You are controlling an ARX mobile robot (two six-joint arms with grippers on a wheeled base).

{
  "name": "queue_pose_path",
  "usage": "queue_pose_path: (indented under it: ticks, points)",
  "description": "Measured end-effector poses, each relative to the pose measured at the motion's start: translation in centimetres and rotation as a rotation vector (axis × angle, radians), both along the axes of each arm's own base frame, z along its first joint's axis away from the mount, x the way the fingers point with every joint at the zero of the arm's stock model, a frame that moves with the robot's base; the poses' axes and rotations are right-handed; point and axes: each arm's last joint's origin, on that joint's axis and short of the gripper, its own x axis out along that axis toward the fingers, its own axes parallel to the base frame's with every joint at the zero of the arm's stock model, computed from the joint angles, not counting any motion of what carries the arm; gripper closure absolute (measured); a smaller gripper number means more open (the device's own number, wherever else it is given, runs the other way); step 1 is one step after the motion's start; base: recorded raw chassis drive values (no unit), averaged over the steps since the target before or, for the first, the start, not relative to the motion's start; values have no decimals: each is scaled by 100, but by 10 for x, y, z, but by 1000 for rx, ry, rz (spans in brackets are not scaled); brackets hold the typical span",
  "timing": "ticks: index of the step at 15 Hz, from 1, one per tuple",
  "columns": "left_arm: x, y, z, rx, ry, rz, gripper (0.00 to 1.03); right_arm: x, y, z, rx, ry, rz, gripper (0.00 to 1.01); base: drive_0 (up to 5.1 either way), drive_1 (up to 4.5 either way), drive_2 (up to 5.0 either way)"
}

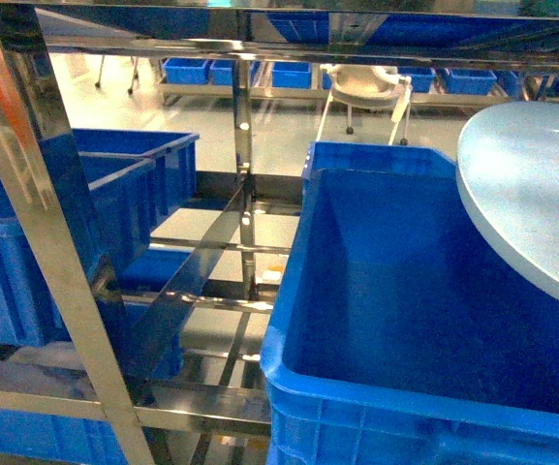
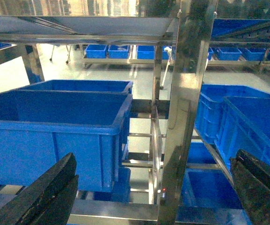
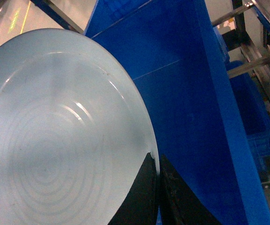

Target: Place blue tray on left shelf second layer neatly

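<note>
One blue tray (image 1: 536,199) shows at the right edge of the head view, a pale round dish held tilted above the open mouth of a large deep-blue crate (image 1: 395,320); that crate's interior is bare as far as it can be seen. In the right wrist view the same tray (image 3: 55,140) fills the left of the picture with faint concentric rings on its surface, and the right gripper (image 3: 159,174) pinches its rim, the two dark fingers closed tight on the edge. The left gripper (image 2: 153,190) is spread wide with nothing between its two dark fingers (image 2: 46,192), one at each lower corner of its own view. Between them rises a mirror-like steel post (image 2: 184,117) of the left shelf second layer (image 1: 216,302), whose flat crossbars run back from the head camera with no tray on them. Left of the post two blue crates (image 2: 60,126) stand one behind the other, and two more (image 2: 247,122) sit to the right. A white chair (image 1: 364,87) stands on the floor beyond, before a far row of small blue bins (image 1: 289,74).
</note>
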Motion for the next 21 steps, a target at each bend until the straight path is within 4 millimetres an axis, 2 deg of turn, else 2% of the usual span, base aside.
queue_pose_path:
  ticks: [2,6,11,14,16,18,20,21]
  points:
    - [0,0,0,0,0,0,5,12,11,-9,5,33,21,99,0,0,0]
    - [0,0,0,0,0,0,5,35,39,-43,-25,170,13,99,0,0,0]
    - [0,0,0,0,0,0,5,63,50,-48,-26,176,-42,99,0,0,0]
    - [0,0,0,0,-1,1,5,68,53,-58,-35,235,-54,99,0,0,0]
    - [0,0,0,0,0,0,5,68,55,-57,-18,197,-59,99,0,0,0]
    - [0,0,0,0,0,0,5,61,64,-51,-36,150,-54,78,0,0,0]
    - [0,0,0,0,0,0,5,41,71,-26,10,124,-12,56,0,0,0]
    - [0,0,0,0,0,0,5,24,72,-14,22,116,-9,43,0,0,0]
